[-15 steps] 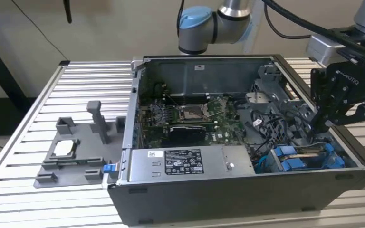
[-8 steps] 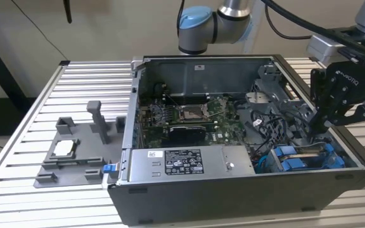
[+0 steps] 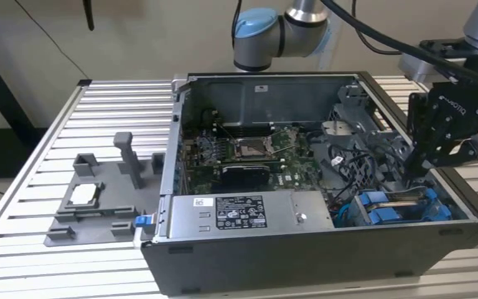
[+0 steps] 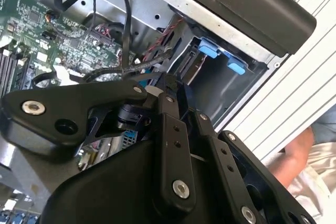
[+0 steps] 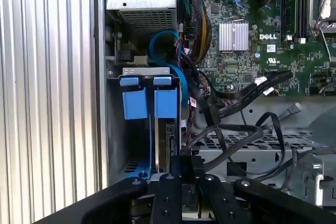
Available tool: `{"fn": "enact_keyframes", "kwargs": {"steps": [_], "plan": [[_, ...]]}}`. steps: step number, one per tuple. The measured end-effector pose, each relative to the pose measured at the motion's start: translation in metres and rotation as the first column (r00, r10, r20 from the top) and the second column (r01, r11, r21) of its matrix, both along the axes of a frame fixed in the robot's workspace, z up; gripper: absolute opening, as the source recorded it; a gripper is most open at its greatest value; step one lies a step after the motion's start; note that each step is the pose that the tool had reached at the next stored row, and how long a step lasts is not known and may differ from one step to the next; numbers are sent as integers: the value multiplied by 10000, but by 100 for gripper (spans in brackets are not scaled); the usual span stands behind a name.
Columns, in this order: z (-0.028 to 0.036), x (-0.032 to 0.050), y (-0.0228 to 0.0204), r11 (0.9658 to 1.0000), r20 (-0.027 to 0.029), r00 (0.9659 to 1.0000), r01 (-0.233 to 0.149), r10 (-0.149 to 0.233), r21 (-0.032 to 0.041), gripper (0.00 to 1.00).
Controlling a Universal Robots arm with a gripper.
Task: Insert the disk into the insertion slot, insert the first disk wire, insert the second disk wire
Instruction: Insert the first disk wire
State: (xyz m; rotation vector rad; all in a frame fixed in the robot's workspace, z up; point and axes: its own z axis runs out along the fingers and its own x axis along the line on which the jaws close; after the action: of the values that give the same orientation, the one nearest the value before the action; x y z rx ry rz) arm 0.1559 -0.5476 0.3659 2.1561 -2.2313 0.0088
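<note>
As end effector [image 3: 418, 173] hangs, insertion slot [image 5: 144, 70] edge close

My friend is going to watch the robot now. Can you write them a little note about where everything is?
Gripper: down inside the open computer case, just over the insertion slot; it seems to grip something thin.
Disk: seems to stand in the slot, under the blue tabs.
Done: disk insertion, it appears.
Left: both disk wires. Black cables lie loose beside the slot; whether any is plugged into the disk cannot be told.
</note>
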Motion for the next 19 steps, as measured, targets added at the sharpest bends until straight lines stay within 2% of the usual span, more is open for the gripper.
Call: {"fn": "enact_keyframes", "kwargs": {"steps": [3,6,11,19], "plan": [[-10,41,-2,10000,-14,10000,25,-25,2,19],[-19,90,-12,10000,-52,10000,24,-24,0,19],[-56,94,-36,10000,-57,10000,38,-38,1,19],[-88,98,-70,10000,-104,9999,39,-39,1,19]]}}
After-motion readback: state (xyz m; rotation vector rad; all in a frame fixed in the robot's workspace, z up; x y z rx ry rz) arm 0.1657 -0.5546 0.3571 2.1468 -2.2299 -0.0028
